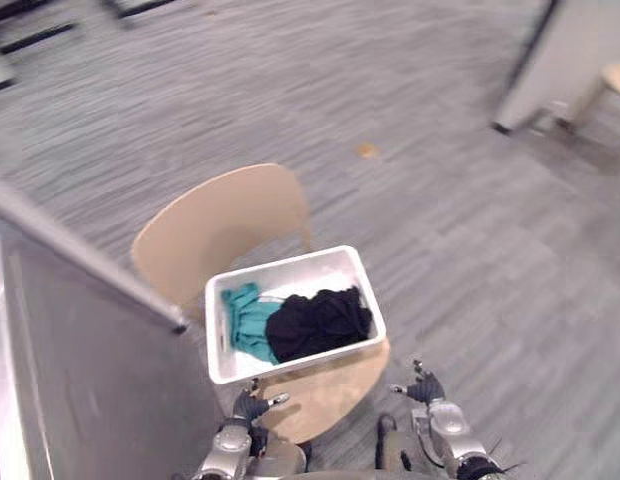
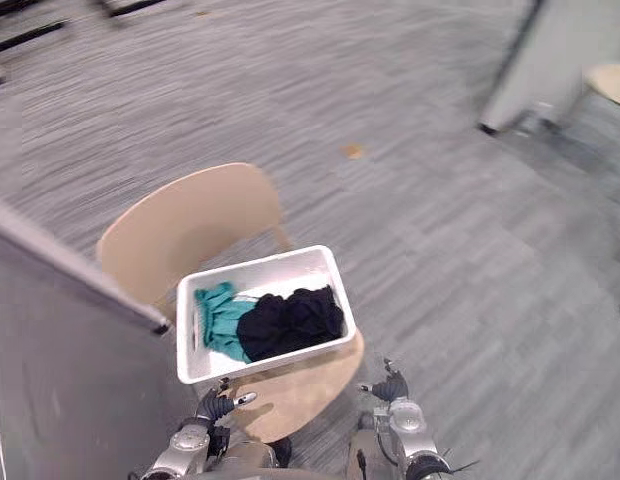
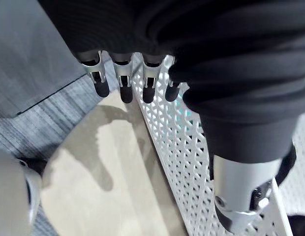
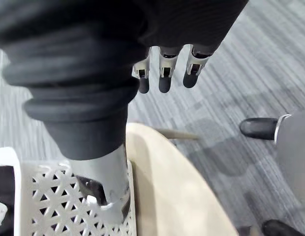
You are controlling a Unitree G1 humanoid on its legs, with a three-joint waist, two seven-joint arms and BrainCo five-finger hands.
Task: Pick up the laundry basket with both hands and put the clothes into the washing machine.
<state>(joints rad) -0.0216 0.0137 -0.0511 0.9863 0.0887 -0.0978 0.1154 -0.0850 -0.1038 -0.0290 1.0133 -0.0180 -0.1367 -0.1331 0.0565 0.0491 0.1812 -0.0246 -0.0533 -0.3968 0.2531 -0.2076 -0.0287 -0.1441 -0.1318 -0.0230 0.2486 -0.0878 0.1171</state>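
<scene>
On the grey carpeted floor [image 1: 440, 200], beside a tall grey panel [image 1: 80, 350], I note a pale wooden chair [image 1: 230, 225] with the white perforated laundry basket [image 1: 290, 262] standing on its seat, a black garment [image 1: 320, 322] and a teal garment [image 1: 245, 320] inside it. Left hand [image 1: 252, 405] and right hand [image 1: 425, 388] hover near the basket's near side, one toward each end, fingers straight and grasping nothing.

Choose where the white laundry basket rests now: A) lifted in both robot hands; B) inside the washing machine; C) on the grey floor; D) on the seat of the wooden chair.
D: the white basket sits on the chair seat, and the left hand and right hand are open near it, neither gripping it.
</scene>
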